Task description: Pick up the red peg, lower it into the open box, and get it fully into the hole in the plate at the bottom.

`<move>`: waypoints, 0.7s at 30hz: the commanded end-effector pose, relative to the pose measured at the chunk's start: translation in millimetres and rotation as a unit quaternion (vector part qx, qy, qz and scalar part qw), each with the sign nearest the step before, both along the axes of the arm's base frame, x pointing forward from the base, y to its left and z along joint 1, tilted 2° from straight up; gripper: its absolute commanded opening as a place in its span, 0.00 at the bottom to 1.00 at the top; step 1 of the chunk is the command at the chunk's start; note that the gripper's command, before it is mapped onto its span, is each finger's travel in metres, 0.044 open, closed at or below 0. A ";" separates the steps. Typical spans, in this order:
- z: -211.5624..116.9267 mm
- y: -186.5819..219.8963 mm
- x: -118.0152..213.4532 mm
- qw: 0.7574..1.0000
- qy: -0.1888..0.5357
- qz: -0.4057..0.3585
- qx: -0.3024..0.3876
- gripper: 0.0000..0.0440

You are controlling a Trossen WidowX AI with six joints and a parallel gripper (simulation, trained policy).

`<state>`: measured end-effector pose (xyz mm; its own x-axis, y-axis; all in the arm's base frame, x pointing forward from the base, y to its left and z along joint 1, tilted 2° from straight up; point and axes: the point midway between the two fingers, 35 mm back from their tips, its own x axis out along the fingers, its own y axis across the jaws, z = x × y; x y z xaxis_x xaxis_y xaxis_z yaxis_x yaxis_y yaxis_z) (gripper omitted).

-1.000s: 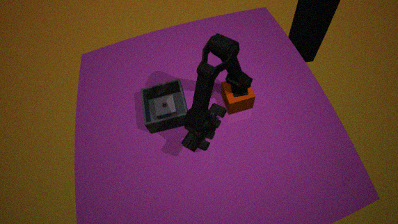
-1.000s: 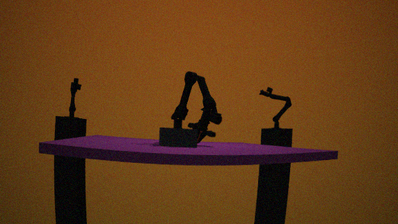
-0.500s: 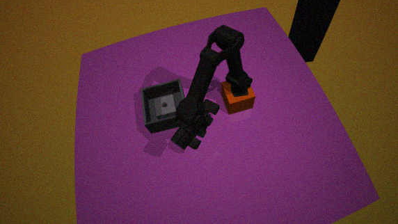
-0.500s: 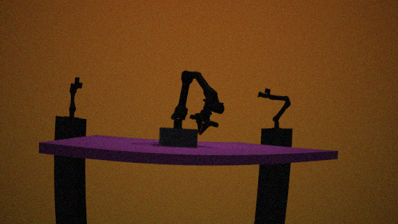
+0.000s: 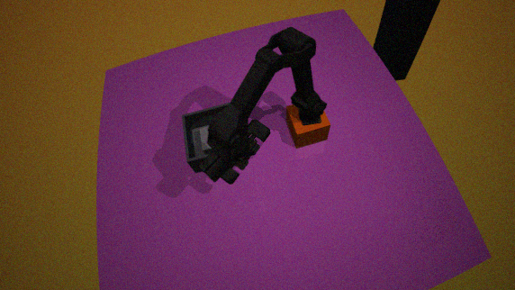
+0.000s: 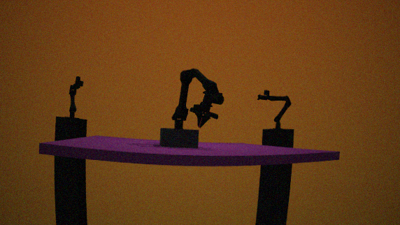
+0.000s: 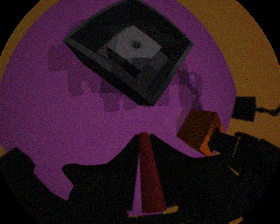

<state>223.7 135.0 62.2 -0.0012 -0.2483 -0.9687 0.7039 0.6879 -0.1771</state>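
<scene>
The red peg (image 7: 152, 175) is held by my gripper (image 7: 144, 137) (image 6: 199, 125), which is shut on it. In the exterior view the fingers point down and hang just above the rim height of the box, by its right edge. The dark grey open box (image 5: 186, 140) (image 6: 179, 138) (image 7: 98, 67) stands on the table. The light plate (image 5: 203, 133) (image 7: 145, 38) lies at its bottom, its hole (image 7: 136, 44) visible and free in the wrist view. In the top view the arm covers the box's right part, and the peg and fingertips are hidden.
The arm's orange base block (image 5: 311, 137) (image 7: 195, 128) stands right of the box on the purple table (image 5: 315, 220) (image 6: 122, 151). Two small dark arms (image 6: 73, 97) (image 6: 284, 105) stand on black pillars (image 6: 70, 184) (image 6: 276, 191) in the exterior view.
</scene>
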 end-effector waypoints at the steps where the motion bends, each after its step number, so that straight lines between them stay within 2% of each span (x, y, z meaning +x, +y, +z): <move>1: 8.8 -6.3 13.5 1.000 -0.017 -0.018 0.001 0.00; 11: 20.1 -38.6 51.9 0.997 -0.047 -0.066 -0.002 0.00; 21: 15.9 -79.8 87.3 0.994 -0.061 -0.088 -0.002 0.00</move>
